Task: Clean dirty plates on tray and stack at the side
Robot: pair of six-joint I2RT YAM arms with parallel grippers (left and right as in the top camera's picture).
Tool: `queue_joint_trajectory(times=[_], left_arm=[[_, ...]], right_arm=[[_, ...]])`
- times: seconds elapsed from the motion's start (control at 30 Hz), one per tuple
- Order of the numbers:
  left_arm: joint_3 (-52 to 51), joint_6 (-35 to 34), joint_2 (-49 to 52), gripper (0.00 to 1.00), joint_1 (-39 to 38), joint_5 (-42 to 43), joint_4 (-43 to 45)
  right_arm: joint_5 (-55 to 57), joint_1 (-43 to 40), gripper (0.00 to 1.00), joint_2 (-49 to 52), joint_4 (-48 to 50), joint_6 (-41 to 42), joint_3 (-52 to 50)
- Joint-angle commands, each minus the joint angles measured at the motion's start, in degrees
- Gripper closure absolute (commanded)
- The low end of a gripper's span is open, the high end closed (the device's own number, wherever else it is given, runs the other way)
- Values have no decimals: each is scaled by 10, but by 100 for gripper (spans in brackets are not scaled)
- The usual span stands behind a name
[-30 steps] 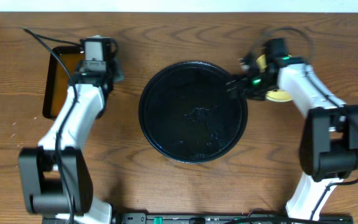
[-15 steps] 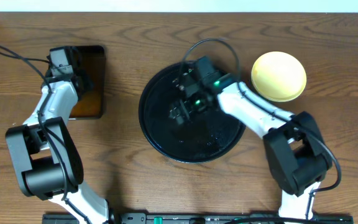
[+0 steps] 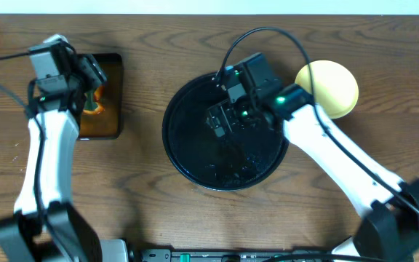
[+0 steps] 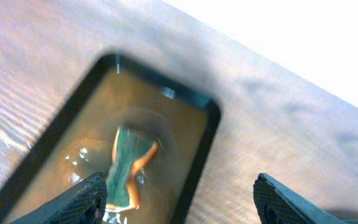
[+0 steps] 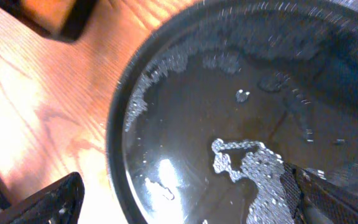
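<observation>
The round glossy black tray (image 3: 195, 156) sits mid-table, wet, with patches of foam (image 5: 253, 171), and carries no plate. A pale yellow plate (image 3: 333, 87) lies on the table to the tray's right. My right gripper (image 3: 220, 120) hangs open over the tray's upper part; in its wrist view, the right gripper (image 5: 185, 199) has nothing between its fingers. My left gripper (image 3: 93, 91) is open above the small rectangular tray (image 3: 115, 73). In the left wrist view, the left gripper (image 4: 179, 205) straddles that tray's right rim (image 4: 207, 134).
The rectangular tray holds brown liquid (image 4: 104, 118), and a green and orange sponge (image 4: 129, 168) lies soaking in it, just beside my left finger. Bare wooden table (image 3: 137, 204) surrounds both trays. A white wall edge (image 4: 291, 37) runs along the back.
My right gripper has left the yellow plate at the side and swung left over the round tray. My left gripper has opened, and the sponge now lies loose in the brown liquid.
</observation>
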Motion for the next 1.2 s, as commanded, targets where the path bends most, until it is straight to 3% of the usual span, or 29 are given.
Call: queue_joint_trajectory(times=[0.0, 0.37, 0.57, 0.7, 0.77, 0.83, 1.17], left_arm=[[5, -5, -7, 24, 0, -24, -14], [5, -71, -52, 24, 0, 32, -170], [5, -71, -144, 29, -1, 32, -298], [3, -54, -200, 29, -20, 32, -348], [-1, -54, -216, 29, -32, 32, -366], [-1, -55, -223, 16, -41, 32, -380], [-1, -54, -221, 16, -46, 32, -381]], right_arm=[[14, -2, 1, -27, -14, -12, 9], [59, -2, 1, -153, -85, -8, 9], [143, 11, 1, -238, -184, -5, -2], [171, 30, 1, -286, -197, -6, -33], [176, 32, 1, -299, -195, -6, -52], [179, 31, 1, -300, -199, -6, -63], [178, 31, 1, -293, -221, -6, -91]])
